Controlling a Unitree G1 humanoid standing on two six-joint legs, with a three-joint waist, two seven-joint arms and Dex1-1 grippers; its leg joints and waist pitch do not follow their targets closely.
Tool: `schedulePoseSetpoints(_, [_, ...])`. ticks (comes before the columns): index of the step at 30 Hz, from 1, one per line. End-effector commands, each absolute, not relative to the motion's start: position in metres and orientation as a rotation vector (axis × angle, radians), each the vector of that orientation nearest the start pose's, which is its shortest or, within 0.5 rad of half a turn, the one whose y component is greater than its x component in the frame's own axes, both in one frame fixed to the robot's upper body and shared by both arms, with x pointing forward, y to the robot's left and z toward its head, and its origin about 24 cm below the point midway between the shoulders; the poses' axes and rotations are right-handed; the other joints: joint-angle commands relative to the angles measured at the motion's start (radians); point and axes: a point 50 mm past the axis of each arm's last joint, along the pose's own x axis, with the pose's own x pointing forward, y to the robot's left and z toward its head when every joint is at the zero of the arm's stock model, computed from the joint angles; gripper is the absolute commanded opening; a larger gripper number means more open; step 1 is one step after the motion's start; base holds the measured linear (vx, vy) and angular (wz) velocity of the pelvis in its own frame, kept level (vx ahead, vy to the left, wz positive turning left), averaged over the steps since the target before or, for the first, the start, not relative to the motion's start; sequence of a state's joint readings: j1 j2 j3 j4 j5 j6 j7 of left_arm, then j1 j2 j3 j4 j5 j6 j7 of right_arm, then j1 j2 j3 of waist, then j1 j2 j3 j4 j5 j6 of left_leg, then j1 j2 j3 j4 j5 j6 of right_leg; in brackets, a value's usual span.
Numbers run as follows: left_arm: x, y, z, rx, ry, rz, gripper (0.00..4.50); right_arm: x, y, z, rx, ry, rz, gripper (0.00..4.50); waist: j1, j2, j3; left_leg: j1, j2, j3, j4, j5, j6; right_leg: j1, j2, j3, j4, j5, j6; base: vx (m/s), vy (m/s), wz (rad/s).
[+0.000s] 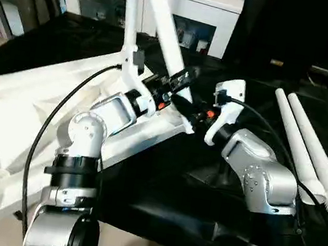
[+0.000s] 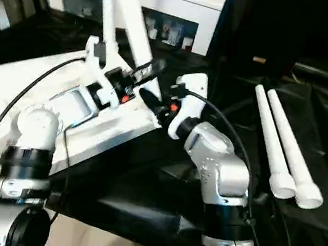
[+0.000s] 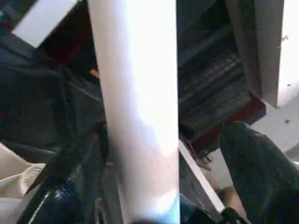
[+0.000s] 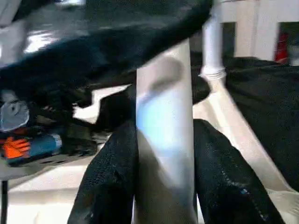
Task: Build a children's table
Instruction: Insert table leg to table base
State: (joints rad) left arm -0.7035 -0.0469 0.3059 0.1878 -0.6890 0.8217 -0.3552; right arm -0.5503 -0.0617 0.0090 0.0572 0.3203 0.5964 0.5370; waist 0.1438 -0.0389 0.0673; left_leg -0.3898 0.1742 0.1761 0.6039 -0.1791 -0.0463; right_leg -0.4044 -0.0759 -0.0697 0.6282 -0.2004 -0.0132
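The white table top lies underside up on black cloth at the left. One leg stands upright in a far corner socket. A second leg leans up and away from the top's near right corner. My right gripper is shut on this leaning leg low down, with its black fingers pressed to both sides of the tube. My left gripper sits just above it, open, straddling the same leg; one finger stands off the tube. Two loose legs lie side by side at the right.
A white cabinet with glass-fronted compartments stands behind the table. Black cloth covers the work surface up to its near edge. Black cables run from both wrists across the forearms.
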Motion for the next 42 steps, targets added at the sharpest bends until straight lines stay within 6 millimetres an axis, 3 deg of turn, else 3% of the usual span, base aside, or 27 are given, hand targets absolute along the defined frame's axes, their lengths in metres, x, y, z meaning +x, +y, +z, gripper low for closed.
schedulePoseSetpoints(1, [0.341, 0.088, 0.159, -0.735, 0.158, -0.737, 3.51, 0.325, -0.077, 0.141, 0.189, 0.077, 0.834, 1.31, 0.001, -0.008, -0.08, 0.022, 0.056, -0.019, -0.073, -0.057, 0.015, 0.056, -0.079, 0.051, -0.059, -0.031, -0.165, 0.0, 0.0, 0.0])
schedulePoseSetpoints(2, [0.341, 0.089, 0.159, -0.741, 0.151, -0.728, 3.34, 0.325, -0.076, 0.141, 0.188, 0.08, 0.84, 1.31, 0.0, -0.019, -0.078, 0.024, 0.057, -0.018, -0.073, -0.063, 0.011, 0.055, -0.078, 0.051, -0.062, -0.028, -0.163, 0.0, 0.0, 0.0])
schedulePoseSetpoints(3, [0.341, 0.09, 0.159, -0.745, 0.146, -0.722, 3.34, 0.326, -0.075, 0.141, 0.187, 0.082, 0.844, 1.31, 0.002, -0.016, -0.078, 0.024, 0.057, -0.019, -0.074, -0.063, 0.007, 0.056, -0.08, 0.051, -0.059, -0.027, -0.165, 0.0, 0.0, 0.0])
schedulePoseSetpoints(5, [0.34, 0.093, 0.16, -0.759, 0.132, -0.709, 3.2, 0.328, -0.074, 0.142, 0.185, 0.085, 0.853, 1.31, 0.0, -0.031, -0.076, 0.025, 0.057, -0.018, -0.076, -0.083, -0.009, 0.056, -0.079, 0.052, -0.063, -0.038, -0.158, 0.0, 0.0, 0.0])
schedulePoseSetpoints(11, [0.339, 0.097, 0.161, -0.778, 0.113, -0.696, 2.7, 0.328, -0.072, 0.142, 0.185, 0.089, 0.867, 1.31, 0.004, -0.037, -0.075, 0.027, 0.054, -0.019, -0.076, -0.09, -0.029, 0.059, -0.08, 0.053, -0.06, -0.021, -0.148, 0.0, 0.0, 0.0])
schedulePoseSetpoints(20, [0.343, 0.101, 0.168, -0.809, 0.083, -0.68, 1.91, 0.327, -0.072, 0.139, 0.172, 0.07, 0.855, 1.31, 0.003, -0.018, -0.077, 0.029, 0.054, -0.023, -0.078, -0.12, -0.055, 0.06, -0.076, 0.052, -0.06, 0.004, -0.153, 0.0, 0.0, 0.0])
schedulePoseSetpoints(22, [0.343, 0.101, 0.168, -0.807, 0.082, -0.679, 1.73, 0.327, -0.072, 0.139, 0.17, 0.062, 0.862, 1.87, 0.004, -0.019, -0.078, 0.029, 0.053, -0.022, -0.077, -0.118, -0.056, 0.061, -0.077, 0.052, -0.058, 0.013, -0.158, 0.0, 0.0, 0.0])
schedulePoseSetpoints(23, [0.344, 0.101, 0.169, -0.805, 0.079, -0.677, 1.73, 0.326, -0.072, 0.139, 0.178, 0.059, 0.866, 2.01, 0.006, -0.004, -0.078, 0.029, 0.053, -0.025, -0.077, -0.118, -0.059, 0.06, -0.076, 0.052, -0.055, 0.024, -0.162, 0.0, 0.0, 0.0])
schedulePoseSetpoints(24, [0.346, 0.102, 0.17, -0.802, 0.075, -0.676, 1.62, 0.323, -0.073, 0.138, 0.188, 0.058, 0.883, 2.01, 0.002, -0.014, -0.077, 0.029, 0.053, -0.024, -0.077, -0.126, -0.058, 0.061, -0.074, 0.052, -0.058, 0.025, -0.161, 0.0, 0.0, 0.0])
schedulePoseSetpoints(25, [0.346, 0.102, 0.17, -0.802, 0.075, -0.675, 1.6, 0.323, -0.073, 0.138, 0.189, 0.058, 0.888, 2.09, 0.003, -0.015, -0.077, 0.028, 0.052, -0.023, -0.077, -0.126, -0.054, 0.063, -0.075, 0.053, -0.058, 0.027, -0.162, 0.0, 0.0, 0.0])
schedulePoseSetpoints(26, [0.348, 0.103, 0.171, -0.785, 0.074, -0.674, 1.6, 0.321, -0.074, 0.138, 0.179, 0.056, 0.9, 2.23, 0.007, 0.011, -0.078, 0.029, 0.051, -0.027, -0.077, -0.131, -0.058, 0.061, -0.077, 0.052, -0.056, 0.021, -0.163, 0.0, 0.0, 0.0])
schedulePoseSetpoints(29, [0.351, 0.107, 0.173, -0.757, 0.071, -0.669, 1.57, 0.318, -0.077, 0.138, 0.162, 0.053, 0.914, 2.44, 0.004, 0.0, -0.079, 0.027, 0.05, -0.027, -0.077, -0.138, -0.056, 0.068, -0.073, 0.052, -0.059, 0.042, -0.158, 0.0, 0.0, 0.0])
schedulePoseSetpoints(33, [0.354, 0.119, 0.173, -0.635, 0.081, -0.673, 1.57, 0.31, -0.087, 0.138, 0.116, 0.039, 0.977, 2.74, 0.007, 0.012, -0.079, 0.029, 0.051, -0.029, -0.076, -0.131, -0.05, 0.067, -0.073, 0.051, -0.057, 0.046, -0.156, 0.0, 0.0, 0.0])
schedulePoseSetpoints(35, [0.353, 0.126, 0.169, -0.444, 0.11, -0.72, 1.57, 0.307, -0.098, 0.146, 0.14, -0.014, 1.008, 2.76, 0.007, 0.008, -0.079, 0.03, 0.049, -0.029, -0.076, -0.136, -0.036, 0.067, -0.073, 0.051, -0.061, 0.033, -0.155, 0.0, 0.0, 0.0])
schedulePoseSetpoints(36, [0.352, 0.13, 0.167, -0.372, 0.142, -0.753, 1.57, 0.309, -0.105, 0.149, 0.108, -0.031, 0.991, 2.76, 0.007, 0.014, -0.081, 0.031, 0.053, -0.029, -0.076, -0.132, -0.034, 0.065, -0.074, 0.052, -0.056, 0.027, -0.153, 0.0, 0.0, 0.0])
schedulePoseSetpoints(37, [0.351, 0.132, 0.165, -0.335, 0.165, -0.773, 1.57, 0.31, -0.11, 0.151, 0.082, -0.039, 0.977, 2.76, 0.005, 0.027, -0.08, 0.034, 0.054, -0.029, -0.076, -0.144, -0.046, 0.059, -0.073, 0.05, -0.058, 0.017, -0.16, 0.0, 0.0, 0.0])
schedulePoseSetpoints(39, [0.347, 0.136, 0.163, -0.3, 0.213, -0.827, 1.56, 0.315, -0.119, 0.156, 0.01, -0.08, 0.943, 2.76, 0.004, 0.021, -0.078, 0.033, 0.051, -0.026, -0.076, -0.143, -0.055, 0.061, -0.071, 0.051, -0.054, 0.022, -0.181, 0.0, 0.0, 0.0])
schedulePoseSetpoints(40, [0.343, 0.137, 0.163, -0.295, 0.245, -0.873, 1.56, 0.319, -0.124, 0.16, -0.048, -0.106, 0.92, 2.76, 0.003, 0.031, -0.079, 0.032, 0.05, -0.025, -0.073, -0.147, -0.063, 0.059, -0.073, 0.05, -0.052, 0.02, -0.193, 0.0, 0.0, 0.0])
schedulePoseSetpoints(41, [0.342, 0.138, 0.163, -0.294, 0.254, -0.886, 1.56, 0.319, -0.126, 0.161, -0.064, -0.113, 0.914, 2.95, 0.004, 0.029, -0.08, 0.032, 0.048, -0.024, -0.073, -0.147, -0.065, 0.06, -0.074, 0.05, -0.052, 0.012, -0.198, 0.0, 0.0, 0.0])
schedulePoseSetpoints(42, [0.334, 0.139, 0.163, -0.29, 0.31, -0.977, 1.56, 0.324, -0.132, 0.167, -0.238, -0.159, 0.896, 3.06, 0.004, 0.029, -0.078, 0.031, 0.047, -0.022, -0.072, -0.147, -0.064, 0.061, -0.074, 0.051, -0.052, -0.002, -0.205, 0.0, 0.0, 0.0])
